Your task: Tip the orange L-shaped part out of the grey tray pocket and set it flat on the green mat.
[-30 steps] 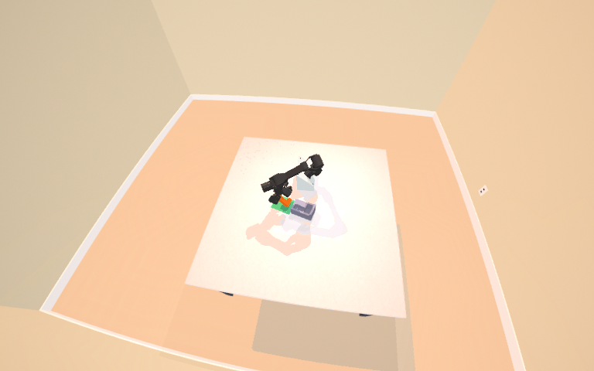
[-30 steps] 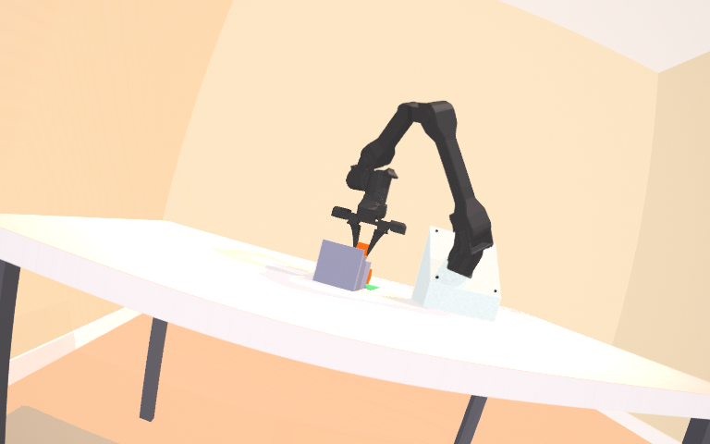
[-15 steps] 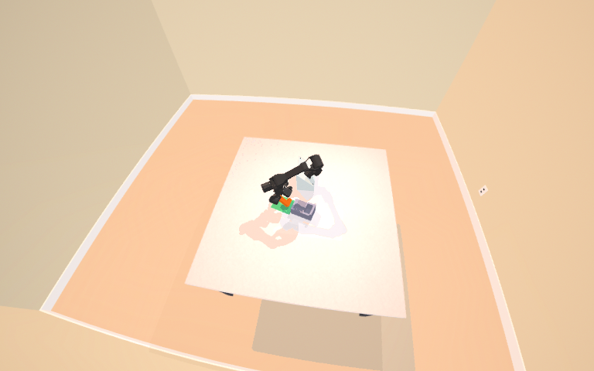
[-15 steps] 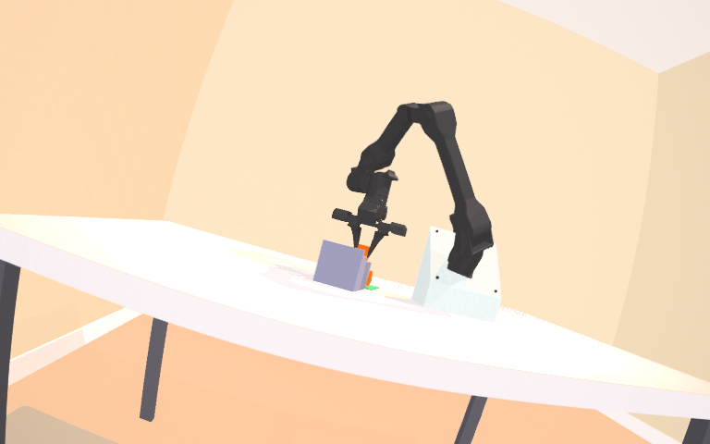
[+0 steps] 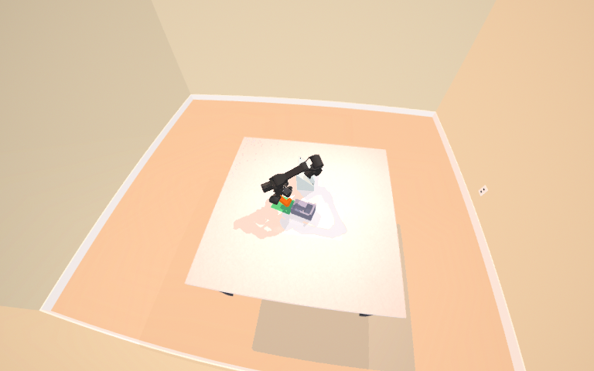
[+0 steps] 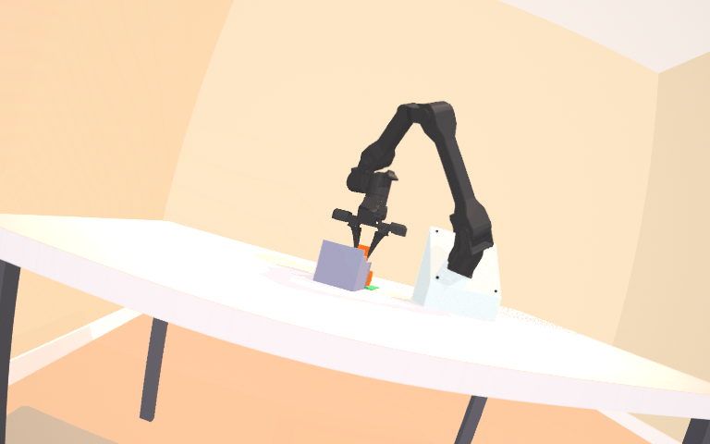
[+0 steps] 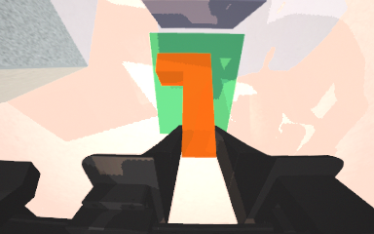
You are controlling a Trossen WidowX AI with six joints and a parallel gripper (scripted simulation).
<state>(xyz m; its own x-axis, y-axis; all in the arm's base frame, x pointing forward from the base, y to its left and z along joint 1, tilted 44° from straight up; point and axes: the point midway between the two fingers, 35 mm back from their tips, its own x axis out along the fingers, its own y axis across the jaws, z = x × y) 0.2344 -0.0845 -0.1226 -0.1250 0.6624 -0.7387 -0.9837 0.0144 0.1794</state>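
Now | arm arched high, wrist vertical | pincer (image 6: 364, 250) clamped on orange part (image 7: 196, 104) | above green mat (image 7: 169, 104)

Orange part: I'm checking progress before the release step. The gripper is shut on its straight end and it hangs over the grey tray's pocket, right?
Not quite. The gripper is shut on the straight end of the orange part, but the part hangs over the green mat, not the pocket. The wrist view shows the grey tray lying beyond the mat.
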